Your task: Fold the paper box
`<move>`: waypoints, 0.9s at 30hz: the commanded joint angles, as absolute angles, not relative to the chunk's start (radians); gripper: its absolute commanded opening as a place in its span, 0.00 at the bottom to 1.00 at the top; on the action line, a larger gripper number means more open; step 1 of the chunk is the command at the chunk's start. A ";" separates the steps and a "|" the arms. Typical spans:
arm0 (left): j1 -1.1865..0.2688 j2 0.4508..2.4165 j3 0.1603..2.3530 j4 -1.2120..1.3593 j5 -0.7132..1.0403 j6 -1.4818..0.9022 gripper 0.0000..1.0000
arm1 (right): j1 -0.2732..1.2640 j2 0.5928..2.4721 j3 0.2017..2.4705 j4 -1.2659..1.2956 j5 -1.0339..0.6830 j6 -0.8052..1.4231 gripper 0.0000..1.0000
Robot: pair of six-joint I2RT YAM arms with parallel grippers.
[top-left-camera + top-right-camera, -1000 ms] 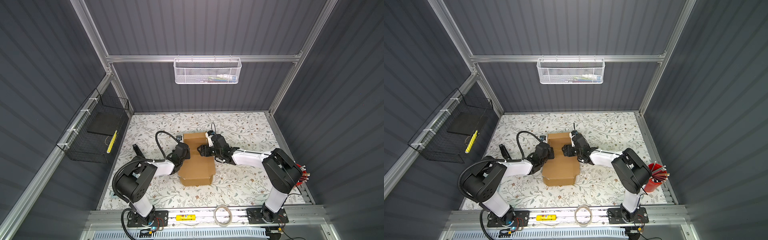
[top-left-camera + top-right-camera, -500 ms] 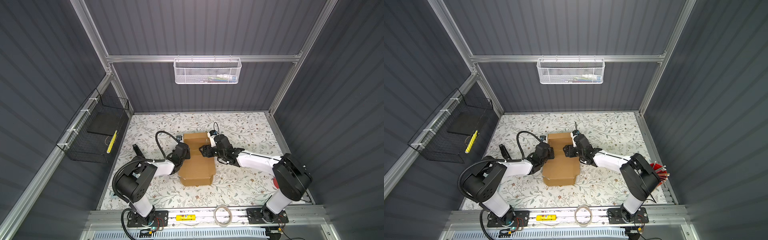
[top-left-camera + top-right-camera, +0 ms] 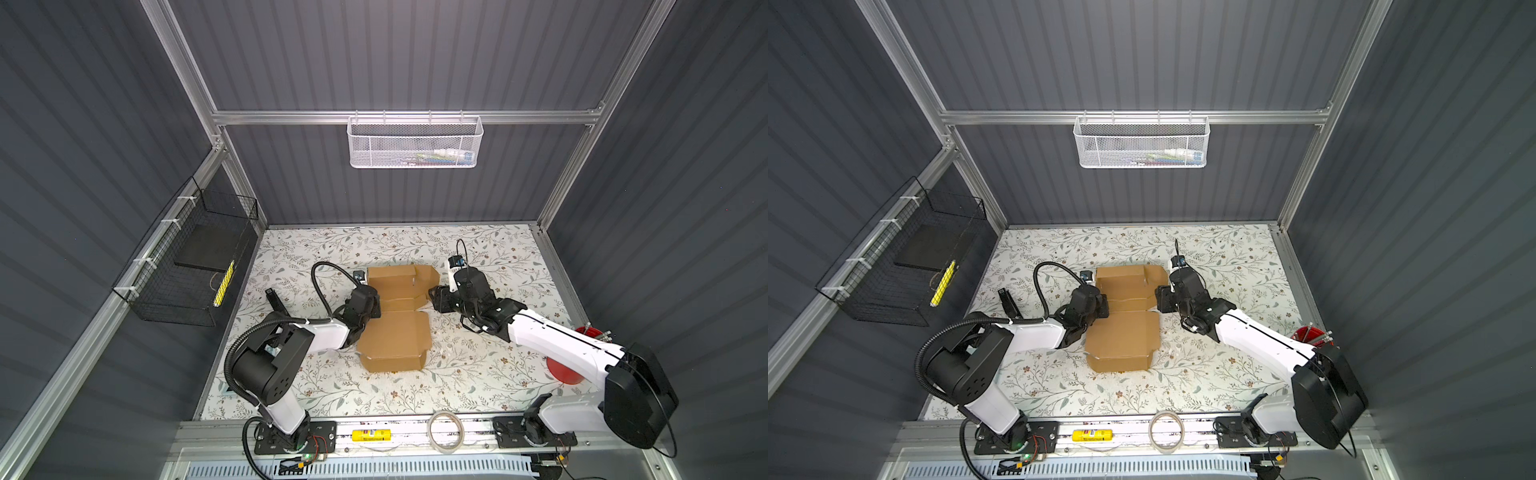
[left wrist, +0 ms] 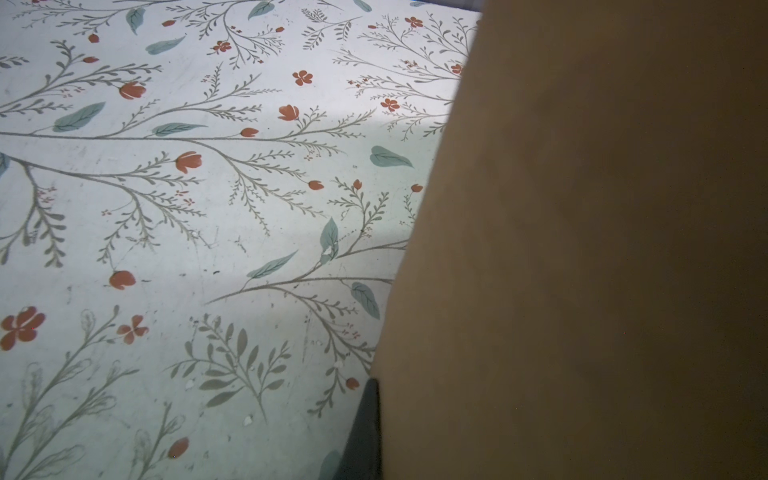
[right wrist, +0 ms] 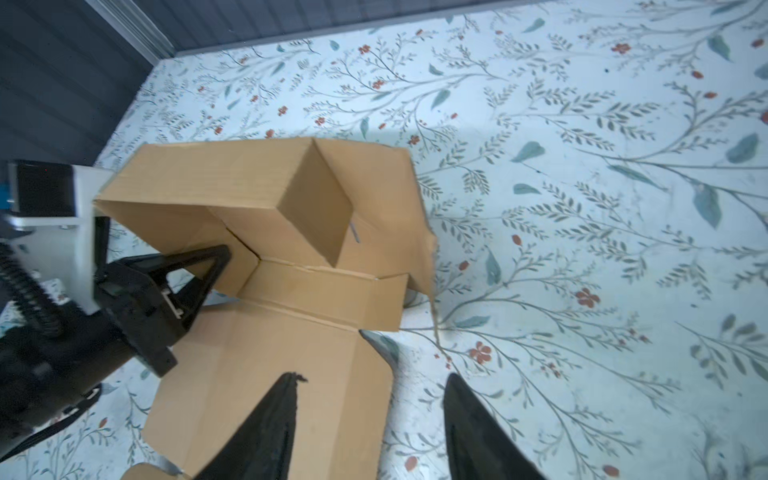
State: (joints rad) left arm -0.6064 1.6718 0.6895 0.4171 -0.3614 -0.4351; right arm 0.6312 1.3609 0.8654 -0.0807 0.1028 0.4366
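We see our left gripper (image 5: pixel 224 251) pinching the box (image 5: pixel 291 340) at its left side; our right gripper (image 5: pixel 372 376) stands spread clear of its right edge.

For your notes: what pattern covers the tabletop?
Tabletop: leafy branches, red flowers, on white; left wrist view.

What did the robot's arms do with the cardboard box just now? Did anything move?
The right tool backed off from the paper box toward its own side, jaws apart, and the right flap it was at now leans outward. The left tool stayed shut on the box's left wall; the box itself has not shifted.
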 commanded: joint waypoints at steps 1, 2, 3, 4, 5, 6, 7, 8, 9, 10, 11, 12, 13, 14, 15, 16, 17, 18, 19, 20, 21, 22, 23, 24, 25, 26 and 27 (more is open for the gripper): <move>-0.609 1.670 0.704 0.346 -0.336 -0.440 0.00 | 0.605 1.403 0.866 -0.108 0.104 0.420 0.57; -0.609 1.671 0.706 0.344 -0.336 -0.439 0.00 | 0.599 1.421 0.874 -0.102 0.097 0.416 0.57; -0.609 1.671 0.707 0.341 -0.334 -0.439 0.00 | 0.593 1.439 0.884 -0.094 0.089 0.411 0.57; -0.609 1.672 0.709 0.339 -0.332 -0.439 0.00 | 0.588 1.460 0.895 -0.085 0.081 0.406 0.57; -0.608 1.671 0.710 0.335 -0.330 -0.437 0.00 | 0.583 1.482 0.907 -0.077 0.074 0.402 0.57; -0.608 1.672 0.711 0.334 -0.328 -0.437 0.00 | 0.579 1.504 0.920 -0.069 0.065 0.398 0.56; -0.609 1.674 0.711 0.334 -0.327 -0.438 0.00 | 0.575 1.523 0.931 -0.061 0.058 0.393 0.56; -0.608 1.674 0.711 0.332 -0.325 -0.439 0.00 | 0.572 1.540 0.939 -0.049 0.046 0.391 0.56; -0.608 1.674 0.712 0.333 -0.325 -0.439 0.00 | 0.570 1.565 0.951 -0.035 0.031 0.384 0.55; -0.608 1.672 0.711 0.333 -0.325 -0.439 0.00 | 0.568 1.582 0.962 -0.030 0.027 0.381 0.55; -0.607 1.672 0.710 0.332 -0.325 -0.439 0.00 | 0.566 1.600 0.975 -0.030 0.025 0.379 0.54; -0.607 1.672 0.710 0.331 -0.326 -0.439 0.00 | 0.564 1.622 0.992 -0.032 0.019 0.376 0.52; -0.608 1.672 0.710 0.330 -0.325 -0.439 0.00 | 0.564 1.637 1.001 -0.029 0.014 0.373 0.50; -0.607 1.672 0.711 0.331 -0.326 -0.439 0.00 | 0.562 1.650 1.011 -0.028 0.013 0.374 0.49; -0.607 1.673 0.712 0.330 -0.326 -0.439 0.00 | 0.560 1.661 1.019 -0.026 0.007 0.373 0.48; -0.607 1.674 0.713 0.330 -0.326 -0.439 0.00 | 0.560 1.672 1.024 -0.024 0.002 0.371 0.47; -0.607 1.675 0.716 0.330 -0.324 -0.439 0.00 | 0.560 1.680 1.028 -0.021 -0.001 0.370 0.46; -0.607 1.678 0.717 0.330 -0.323 -0.439 0.00 | 0.559 1.688 1.031 -0.018 -0.006 0.366 0.45; -0.607 1.680 0.720 0.330 -0.320 -0.439 0.00 | 0.560 1.692 1.032 -0.017 -0.010 0.362 0.44; -0.607 1.683 0.723 0.329 -0.317 -0.439 0.00 | 0.560 1.697 1.033 -0.013 -0.008 0.359 0.42; -0.607 1.687 0.726 0.329 -0.314 -0.441 0.00 | 0.559 1.701 1.034 -0.013 -0.005 0.356 0.40; -0.607 1.691 0.729 0.330 -0.311 -0.443 0.00 | 0.559 1.706 1.035 -0.012 -0.004 0.353 0.37; -0.607 1.694 0.731 0.330 -0.308 -0.447 0.00 | 0.558 1.709 1.035 -0.015 -0.001 0.351 0.35; -0.607 1.696 0.733 0.330 -0.305 -0.451 0.00 | 0.558 1.710 1.035 -0.015 -0.002 0.351 0.32; -0.607 1.698 0.734 0.331 -0.304 -0.452 0.00 | 0.558 1.709 1.035 -0.015 -0.003 0.349 0.30; -0.607 1.699 0.736 0.331 -0.302 -0.453 0.00 | 0.557 1.710 1.035 -0.015 -0.004 0.348 0.28; -0.607 1.700 0.737 0.330 -0.301 -0.453 0.00 | 0.557 1.709 1.038 -0.016 -0.007 0.344 0.27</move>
State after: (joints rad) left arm -0.6064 1.6741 0.7170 0.3767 -0.3313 -0.4385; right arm 0.5625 1.7031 1.0142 -0.0200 0.0025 0.3603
